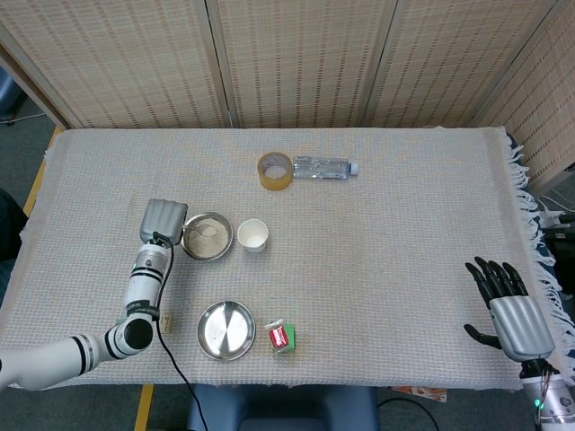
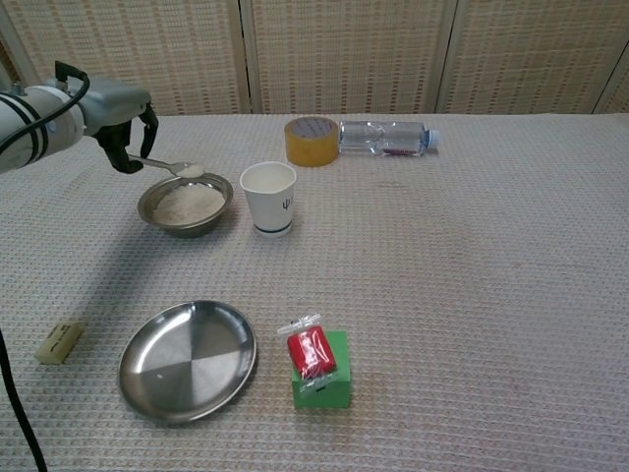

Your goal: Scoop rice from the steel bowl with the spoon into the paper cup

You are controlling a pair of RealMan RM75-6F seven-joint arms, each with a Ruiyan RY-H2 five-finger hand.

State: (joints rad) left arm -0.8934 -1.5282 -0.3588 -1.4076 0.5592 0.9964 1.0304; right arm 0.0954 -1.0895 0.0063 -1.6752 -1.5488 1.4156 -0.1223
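Observation:
A steel bowl (image 2: 185,205) (image 1: 207,236) of white rice sits left of centre on the cloth. A white paper cup (image 2: 268,197) (image 1: 253,234) stands upright just to its right. My left hand (image 2: 118,110) (image 1: 165,221) holds a metal spoon (image 2: 175,167) by the handle. The spoon's bowl carries a heap of rice and hovers above the middle of the steel bowl, short of the cup. My right hand (image 1: 510,310) is held above the table's near right edge, fingers spread, holding nothing.
A roll of tape (image 2: 311,141) and a lying plastic bottle (image 2: 385,137) sit at the back. An empty steel plate (image 2: 188,359), a green box with a red packet (image 2: 317,366) and a small tan block (image 2: 59,342) lie near the front.

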